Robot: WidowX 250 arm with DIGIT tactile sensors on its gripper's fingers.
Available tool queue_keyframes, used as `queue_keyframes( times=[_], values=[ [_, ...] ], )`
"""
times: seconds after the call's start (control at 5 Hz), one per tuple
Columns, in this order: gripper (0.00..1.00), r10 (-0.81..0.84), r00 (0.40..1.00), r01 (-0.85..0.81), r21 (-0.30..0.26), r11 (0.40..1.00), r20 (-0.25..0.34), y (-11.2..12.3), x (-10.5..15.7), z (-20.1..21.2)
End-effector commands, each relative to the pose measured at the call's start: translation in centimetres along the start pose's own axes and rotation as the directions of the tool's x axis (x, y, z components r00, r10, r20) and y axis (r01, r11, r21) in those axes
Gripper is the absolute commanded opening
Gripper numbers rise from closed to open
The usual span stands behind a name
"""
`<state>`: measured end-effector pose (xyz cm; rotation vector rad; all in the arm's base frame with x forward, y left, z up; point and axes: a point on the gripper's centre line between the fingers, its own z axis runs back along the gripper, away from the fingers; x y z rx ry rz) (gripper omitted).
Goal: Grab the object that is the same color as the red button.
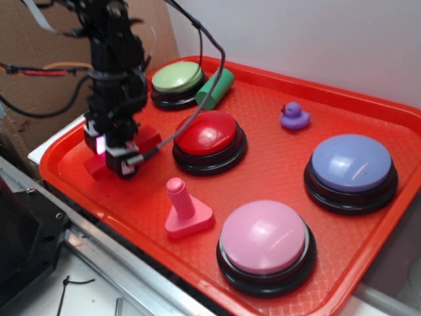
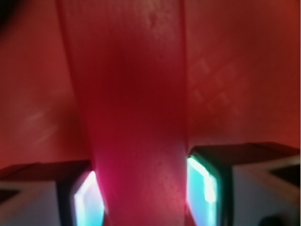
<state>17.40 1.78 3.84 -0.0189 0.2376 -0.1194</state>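
Note:
The long red block lies on the red tray at its left side, just left of the glossy red button on its black base. My gripper is down over the block's middle, with one block end showing on each side of it. In the wrist view the block fills the gap between the jaws, and both lit finger pads press its sides. My gripper is shut on the block, low at the tray surface.
A green button and a green cylinder lie behind the red button. A pink peg stands in front, with a pink button, a blue button and a purple duck to the right. The tray rim is close on the left.

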Motion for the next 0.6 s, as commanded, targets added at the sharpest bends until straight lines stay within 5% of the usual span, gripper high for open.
queue_keyframes(
  times=[0.0, 0.4],
  values=[
    [0.00, 0.204, 0.919, -0.140, -0.206, 0.969, 0.338, -1.5, -6.0, 9.4],
    [0.00, 0.140, 0.931, -0.097, -0.142, 0.985, 0.338, -3.1, -8.0, 19.0]
  ],
)
